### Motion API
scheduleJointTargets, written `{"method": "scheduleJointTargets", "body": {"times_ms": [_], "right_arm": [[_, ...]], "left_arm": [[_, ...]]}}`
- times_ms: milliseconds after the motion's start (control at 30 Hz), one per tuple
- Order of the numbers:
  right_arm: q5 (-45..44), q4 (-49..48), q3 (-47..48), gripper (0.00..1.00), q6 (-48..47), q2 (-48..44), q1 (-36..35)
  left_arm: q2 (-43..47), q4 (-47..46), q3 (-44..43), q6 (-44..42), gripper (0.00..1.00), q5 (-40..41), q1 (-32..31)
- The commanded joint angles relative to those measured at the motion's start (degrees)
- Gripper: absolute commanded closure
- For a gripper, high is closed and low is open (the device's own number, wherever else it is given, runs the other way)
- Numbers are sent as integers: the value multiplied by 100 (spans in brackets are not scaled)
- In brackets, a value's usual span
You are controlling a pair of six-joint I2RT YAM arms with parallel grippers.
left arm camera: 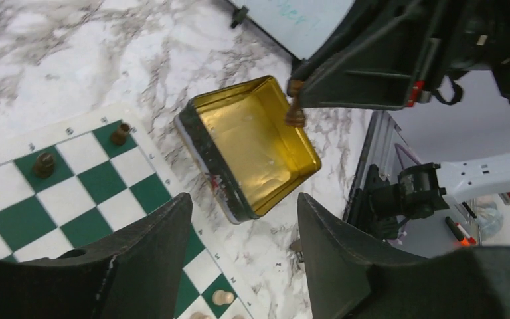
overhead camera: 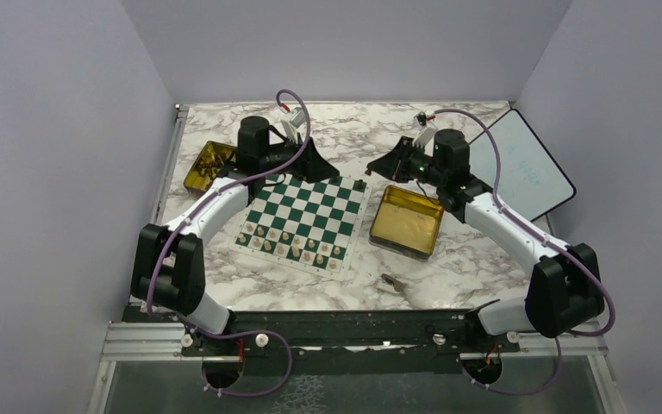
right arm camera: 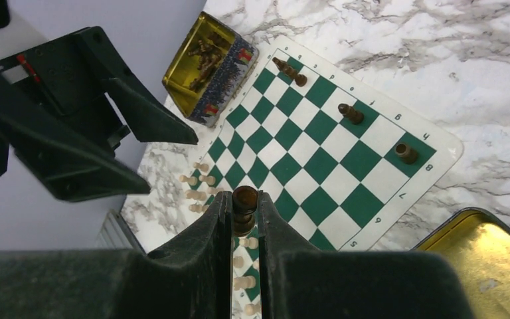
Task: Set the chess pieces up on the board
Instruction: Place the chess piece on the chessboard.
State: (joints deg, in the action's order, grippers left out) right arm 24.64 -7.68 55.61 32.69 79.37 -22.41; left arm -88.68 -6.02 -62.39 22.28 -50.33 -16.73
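Note:
The green and white board (overhead camera: 312,207) lies mid-table, with pale chess pieces (overhead camera: 297,246) in its two near rows. Three dark pieces (right arm camera: 350,113) stand along its far row, two of them also in the left wrist view (left arm camera: 120,133). My right gripper (right arm camera: 244,194) is shut on a dark brown piece (right arm camera: 244,211) and hangs above the board's far right corner (overhead camera: 390,168). My left gripper (left arm camera: 242,203) is open and holds nothing. It hovers over the board's far edge (overhead camera: 310,162).
An empty gold tin (overhead camera: 407,222) sits just right of the board. A second gold tin (overhead camera: 207,166) with dark pieces stands at the far left. A black-rimmed whiteboard (overhead camera: 521,168) leans at the far right. A small object (overhead camera: 392,281) lies near the front edge.

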Motion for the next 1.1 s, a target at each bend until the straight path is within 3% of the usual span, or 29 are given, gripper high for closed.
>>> {"method": "scheduleJointTargets", "body": {"times_ms": [0, 267, 467, 1067], "right_arm": [[-27, -247, 182, 85, 764, 95, -17], [62, -461, 205, 85, 1273, 187, -101], [176, -658, 168, 85, 1505, 215, -123], [434, -1082, 54, 85, 1762, 271, -158]], "left_arm": [[388, -848, -10, 35, 36, -367, -287], [281, -874, -10, -12, 26, -24, -694], [120, -891, -62, -18, 25, 335, -893], [-521, -1033, -540, -14, 46, 414, -1130]]}}
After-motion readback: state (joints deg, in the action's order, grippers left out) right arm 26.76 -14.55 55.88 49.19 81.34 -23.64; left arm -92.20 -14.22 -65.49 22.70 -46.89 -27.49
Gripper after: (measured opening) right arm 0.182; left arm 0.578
